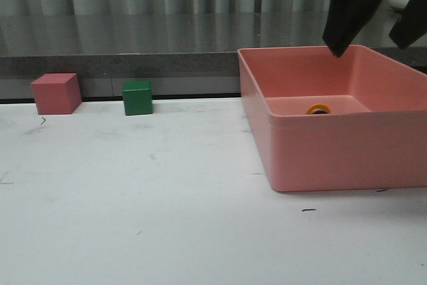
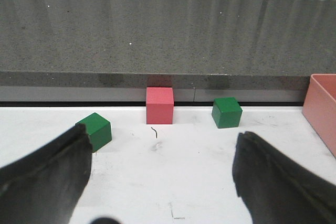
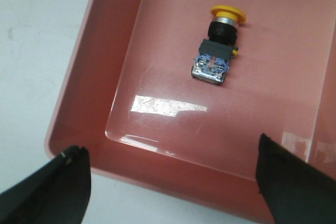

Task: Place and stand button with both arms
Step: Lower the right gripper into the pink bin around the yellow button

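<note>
We see the button [image 3: 218,45] lying on its side on the floor of the pink bin [image 1: 333,158], the only item inside it. Yellow cap, silver collar, black body and bluish contact block are all visible in the right wrist view. It touches no wall of the bin.

Right gripper [image 3: 170,182]: jaws spread wide, nothing between them. They hang above the bin, and the button sits ahead of the jaw gap, roughly centred between the two fingers, well clear of both. In the front view the right gripper [image 1: 377,25] is high over the bin's far side, fingertips above the rim, and only the yellow cap of the button [image 1: 318,109] shows over the bin's front wall.

Left gripper [image 2: 163,182]: jaws also wide, nothing held. Bare white table [image 2: 173,182] lies between them. Ahead of the jaws, a pink cube [image 2: 159,105] stands near the centre line of the gap against the grey ledge [image 2: 157,35]. One green cube [image 2: 227,112] stands beside it toward one finger; a second green cube [image 2: 95,130] appears just beside the tip of the other finger. The finger is well clear of it. A corner of the pink bin [image 2: 321,108] shows beyond the outer side of one finger.

The front view shows one pink cube [image 1: 56,93] and one green cube [image 1: 137,97] at the table's far edge, well apart from the bin.
</note>
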`<action>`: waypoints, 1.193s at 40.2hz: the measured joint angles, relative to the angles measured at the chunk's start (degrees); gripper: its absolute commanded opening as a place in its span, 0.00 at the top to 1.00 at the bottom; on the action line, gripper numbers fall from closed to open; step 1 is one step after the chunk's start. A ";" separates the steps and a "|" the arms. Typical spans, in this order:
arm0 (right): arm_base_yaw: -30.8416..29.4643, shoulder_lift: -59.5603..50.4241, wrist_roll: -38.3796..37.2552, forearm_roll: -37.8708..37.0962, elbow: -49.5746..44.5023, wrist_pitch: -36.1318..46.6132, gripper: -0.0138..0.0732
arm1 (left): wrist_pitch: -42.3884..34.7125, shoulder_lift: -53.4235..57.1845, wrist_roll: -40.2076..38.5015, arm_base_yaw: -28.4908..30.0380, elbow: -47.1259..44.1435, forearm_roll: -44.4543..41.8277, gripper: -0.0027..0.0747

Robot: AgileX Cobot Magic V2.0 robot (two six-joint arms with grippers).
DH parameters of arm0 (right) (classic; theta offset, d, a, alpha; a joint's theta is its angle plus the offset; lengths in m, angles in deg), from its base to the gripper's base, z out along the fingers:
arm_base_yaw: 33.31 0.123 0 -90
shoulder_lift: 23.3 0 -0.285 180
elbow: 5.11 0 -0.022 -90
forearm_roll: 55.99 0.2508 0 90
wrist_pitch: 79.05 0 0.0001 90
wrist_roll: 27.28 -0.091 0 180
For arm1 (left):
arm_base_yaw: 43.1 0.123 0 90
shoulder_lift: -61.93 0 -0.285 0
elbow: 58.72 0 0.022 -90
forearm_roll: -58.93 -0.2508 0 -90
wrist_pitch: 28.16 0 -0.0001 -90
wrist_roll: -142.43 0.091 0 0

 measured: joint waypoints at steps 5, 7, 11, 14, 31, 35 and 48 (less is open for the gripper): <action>0.00 6.06 -0.93 -0.56 4.35 -2.04 0.09 | 0.00 0.00 0.00 0.00 0.00 0.00 0.26; 0.00 8.22 -2.07 -1.25 6.24 -2.93 0.09 | 0.00 0.00 0.00 0.00 0.00 0.00 0.26; 0.00 12.21 -3.75 -2.64 9.24 -4.18 0.09 | 0.00 0.00 0.00 0.00 0.00 0.00 0.26; 0.00 15.06 -5.47 -3.29 11.62 -5.29 0.09 | 0.00 0.00 0.00 0.00 0.00 0.00 0.26; 0.00 27.35 -10.84 -5.15 22.49 -10.56 0.09 | -0.11 0.00 0.00 0.00 0.00 0.00 0.26; 0.00 29.63 -12.74 -6.17 24.62 -10.79 0.09 | -0.11 0.00 0.00 0.00 0.00 0.00 0.26; 0.00 35.48 -16.70 -8.57 31.18 -13.25 0.09 | -0.11 0.00 0.00 0.00 0.00 0.00 0.26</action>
